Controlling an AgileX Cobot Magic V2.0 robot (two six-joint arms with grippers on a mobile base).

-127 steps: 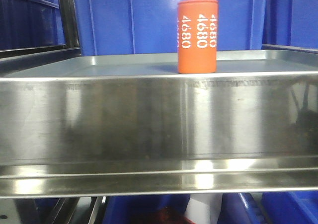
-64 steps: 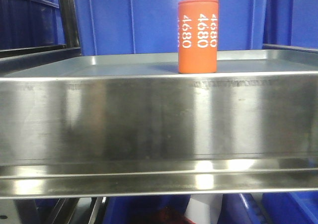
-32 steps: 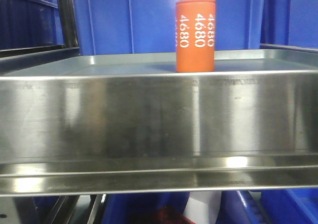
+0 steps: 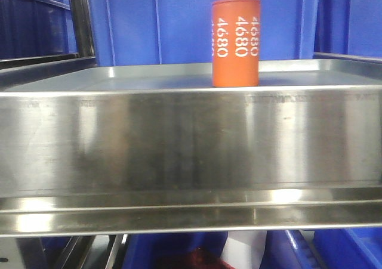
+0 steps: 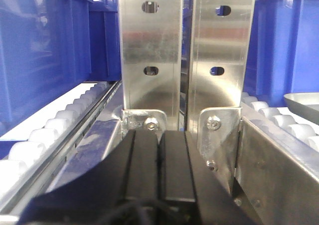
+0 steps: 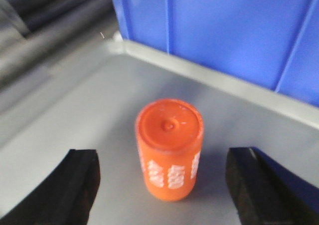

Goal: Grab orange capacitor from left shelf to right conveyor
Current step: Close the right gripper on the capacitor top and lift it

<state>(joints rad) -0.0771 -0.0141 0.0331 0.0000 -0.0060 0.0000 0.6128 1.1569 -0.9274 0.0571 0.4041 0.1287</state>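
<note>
Presently: orange capacitor [image 4: 236, 42] upright on the floor of the left shelf [image 4: 179, 138], flat top up, white "4680" running vertically down its side.

Front view. The shelf's tall brushed front lip stands in front of and below the capacitor, and the lip's top edge cuts across the capacitor's foot. Blue bin walls [image 4: 149, 24] rise directly behind the capacitor. A dark post [image 4: 80, 18] stands well off to the capacitor's left as this camera sees it.

Right wrist view, looking down on the capacitor's top. Right gripper [image 6: 162, 156]: jaws spread wide, holding nothing. Its two black fingers [image 6: 79, 185] flank the capacitor, one on each side, with bare shelf floor showing in both gaps. No contact on either side. The capacitor sits a little nearer the finger on the picture's right. Whether the capacitor stands level with the fingertips or just beyond them cannot be told from this angle. The shelf's raised rear rim runs behind the capacitor, with a corner behind and to its left, and a blue wall close behind that.

Left wrist view. Left gripper [image 5: 159, 137]: jaws closed, black pads flat against each other, nothing between them. The same view takes in two slotted steel uprights [image 5: 149, 50] and rows of white rollers [image 5: 50, 130].
</note>
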